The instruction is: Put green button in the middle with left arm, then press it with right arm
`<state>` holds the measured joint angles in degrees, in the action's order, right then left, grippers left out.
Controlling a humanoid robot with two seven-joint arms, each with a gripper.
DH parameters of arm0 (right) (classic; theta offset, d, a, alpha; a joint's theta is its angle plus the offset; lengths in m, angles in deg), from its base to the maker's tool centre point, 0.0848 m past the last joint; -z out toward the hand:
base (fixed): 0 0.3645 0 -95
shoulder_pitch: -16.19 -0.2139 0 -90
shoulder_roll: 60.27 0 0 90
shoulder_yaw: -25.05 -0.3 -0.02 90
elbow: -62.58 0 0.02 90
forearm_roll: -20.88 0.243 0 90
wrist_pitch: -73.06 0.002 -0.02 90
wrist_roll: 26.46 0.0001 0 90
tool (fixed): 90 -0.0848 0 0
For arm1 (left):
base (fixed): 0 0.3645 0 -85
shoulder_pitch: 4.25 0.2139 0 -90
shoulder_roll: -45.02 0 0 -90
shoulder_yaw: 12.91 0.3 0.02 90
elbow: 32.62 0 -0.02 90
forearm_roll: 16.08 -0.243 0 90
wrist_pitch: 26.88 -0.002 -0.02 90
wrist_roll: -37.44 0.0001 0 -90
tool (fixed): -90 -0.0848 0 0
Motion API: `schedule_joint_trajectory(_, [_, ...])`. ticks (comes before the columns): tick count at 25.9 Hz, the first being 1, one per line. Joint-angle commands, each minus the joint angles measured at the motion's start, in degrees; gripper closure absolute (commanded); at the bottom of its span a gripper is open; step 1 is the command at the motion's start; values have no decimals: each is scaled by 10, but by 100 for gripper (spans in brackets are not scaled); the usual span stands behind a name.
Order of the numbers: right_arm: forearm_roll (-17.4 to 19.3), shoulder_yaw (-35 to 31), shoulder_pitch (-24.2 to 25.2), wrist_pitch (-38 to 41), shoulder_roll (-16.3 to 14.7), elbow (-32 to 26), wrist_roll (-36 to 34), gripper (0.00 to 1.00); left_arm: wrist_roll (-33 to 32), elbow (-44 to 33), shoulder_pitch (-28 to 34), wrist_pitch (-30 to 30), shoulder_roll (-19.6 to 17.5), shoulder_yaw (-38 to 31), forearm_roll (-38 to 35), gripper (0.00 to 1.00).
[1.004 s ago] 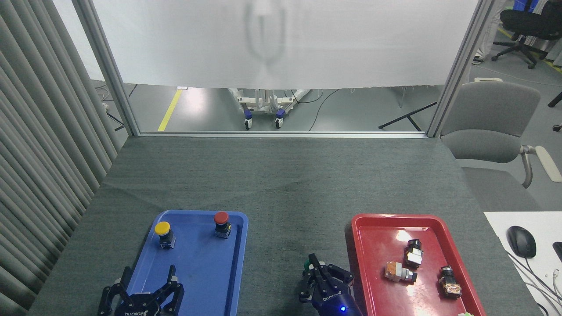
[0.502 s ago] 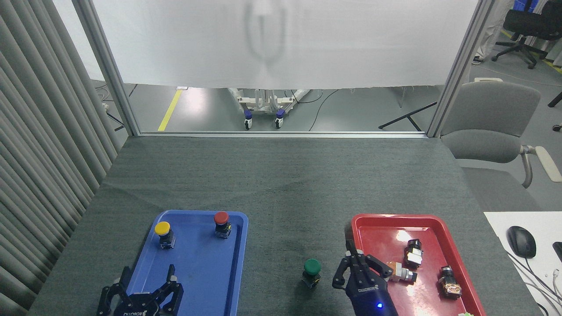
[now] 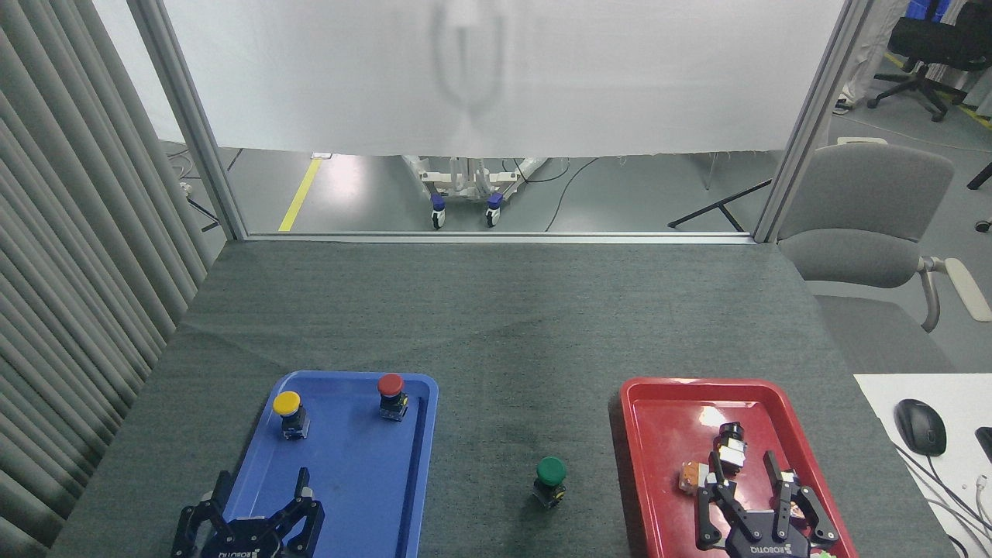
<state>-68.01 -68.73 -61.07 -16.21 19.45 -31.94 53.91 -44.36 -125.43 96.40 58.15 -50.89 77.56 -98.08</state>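
L claw (image 3: pixel 260 496) spread wide, empty, over near end of blue tray (image 3: pixel 353 496). Green button (image 3: pixel 550 480) upright on bare table (image 3: pixel 496 325) btwn trays, nothing touching it. R claw (image 3: pixel 750 484) wide open, empty, above red tray (image 3: pixel 666 457).

A grey felt-covered table (image 3: pixel 496 310) carries a blue tray (image 3: pixel 418 465) at 7 o'clock and a red tray (image 3: pixel 643 465) at 5 o'clock. The green button (image 3: pixel 551 480) stands upright on bare cloth between them, at 6 o'clock, touching neither.
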Motion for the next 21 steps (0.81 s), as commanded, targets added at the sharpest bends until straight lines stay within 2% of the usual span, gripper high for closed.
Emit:
schedule_joint_trajectory(1, [1, -11, 19, 2, 1, -6, 8, 0, 0, 0, 0, 0, 0, 0, 0, 1])
schedule_joint_trajectory(4, [11, -11, 30, 0, 6, -10, 6, 0, 0, 0, 0, 0, 0, 0, 0, 1])
schedule_joint_trajectory(8, [53, -11, 31, 2, 7, -17, 8, 0, 0, 0, 0, 0, 0, 0, 0, 1])
schedule_joint_trajectory(21, [52, -7, 33, 1, 5, -19, 8, 0, 0, 0, 0, 0, 0, 0, 2, 1])
